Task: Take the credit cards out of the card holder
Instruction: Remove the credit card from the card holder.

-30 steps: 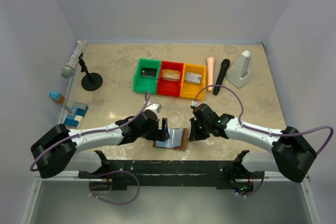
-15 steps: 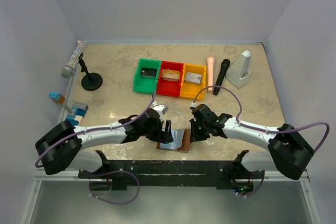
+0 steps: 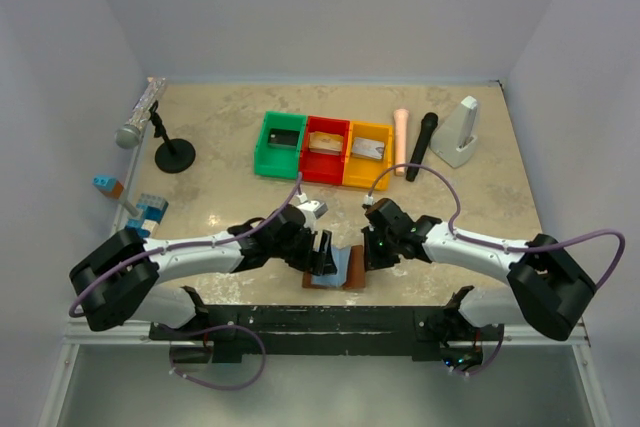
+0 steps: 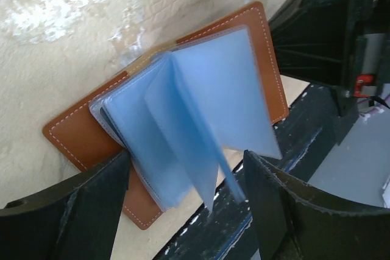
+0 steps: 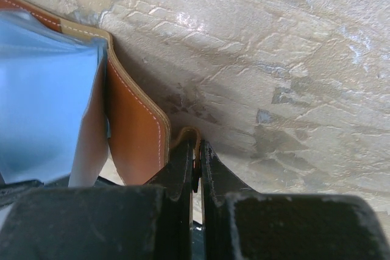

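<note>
leather is showing in the right wrist view as a thin brown lip caught between the closed fingers of the right gripper (image 5: 196, 150), which is pinching the right edge of the card holder (image 5: 131, 132), most likely to keep the cover from sliding or folding shut while the other arm is working. the card holder (image 3: 335, 269) is lying open at the near edge of the table (image 3: 220, 197), about midway along it, between the two arms. the left gripper (image 3: 322, 252) is hanging over it with its jaws standing wide and gripping nothing; in its own view the two fingers are straddling the blue sleeves (image 4: 201, 120), which are fanning up from the spine, so it is probably lining up to leaf through them or reach into a pocket. no card is showing in the sleeves that are visible, though the ones lying flat underneath are hiding their contents. toward the far edge, the green bin (image 3: 268, 152) is holding a dark card (image 3: 286, 137), the red bin (image 3: 310, 162) a tan card (image 3: 323, 142), and the yellow bin (image 3: 352, 172) a silvery card (image 3: 369, 150). judging by that, the emptying is looking close to done, and what is remaining is a check of the last pockets, with thin floppy plastic likely to be slipping away from the fingertips.
</note>
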Controlling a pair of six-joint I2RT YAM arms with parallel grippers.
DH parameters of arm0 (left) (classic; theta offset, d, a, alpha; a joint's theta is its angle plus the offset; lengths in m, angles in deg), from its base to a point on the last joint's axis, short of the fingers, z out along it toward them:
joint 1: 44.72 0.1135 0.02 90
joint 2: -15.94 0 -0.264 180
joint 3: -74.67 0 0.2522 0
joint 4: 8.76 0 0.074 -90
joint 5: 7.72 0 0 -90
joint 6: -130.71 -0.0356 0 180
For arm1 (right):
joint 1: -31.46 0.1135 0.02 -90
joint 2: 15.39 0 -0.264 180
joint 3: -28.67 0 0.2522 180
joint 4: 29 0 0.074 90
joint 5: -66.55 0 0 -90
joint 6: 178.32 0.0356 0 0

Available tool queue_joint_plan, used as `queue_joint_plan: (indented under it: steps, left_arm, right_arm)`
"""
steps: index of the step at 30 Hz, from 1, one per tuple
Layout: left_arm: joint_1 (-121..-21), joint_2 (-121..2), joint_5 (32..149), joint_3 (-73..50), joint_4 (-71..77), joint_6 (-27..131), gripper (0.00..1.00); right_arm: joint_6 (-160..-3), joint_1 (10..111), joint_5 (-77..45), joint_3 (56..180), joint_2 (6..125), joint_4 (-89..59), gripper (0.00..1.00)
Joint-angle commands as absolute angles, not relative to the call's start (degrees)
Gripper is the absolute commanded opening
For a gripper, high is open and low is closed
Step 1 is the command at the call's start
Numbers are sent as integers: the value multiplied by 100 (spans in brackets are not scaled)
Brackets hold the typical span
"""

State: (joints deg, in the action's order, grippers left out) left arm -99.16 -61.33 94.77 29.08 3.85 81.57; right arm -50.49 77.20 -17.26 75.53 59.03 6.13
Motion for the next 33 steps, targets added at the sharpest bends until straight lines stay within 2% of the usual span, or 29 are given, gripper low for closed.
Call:
queue_joint_plan:
  steps: [1,16,25,33]
  left_arm:
    - [-10036,-6078,10012,2462,-264,8044,78]
    - [-10177,-6290,9986,2065,-98,8018,77]
    - [-10177,-5895,8775,2277,822,7930,77]
    - [-10203,-6122,7974,2022,1431,7763,78]
  right_arm:
    - [-5052,7734,-1546,7679,5888,287,0]
    - [-5017,7708,-1581,7451,5827,155,0]
    - [-5079,7690,-1572,7416,5546,217,0]
    - [-5202,7690,-1581,7521,5282,340,0]
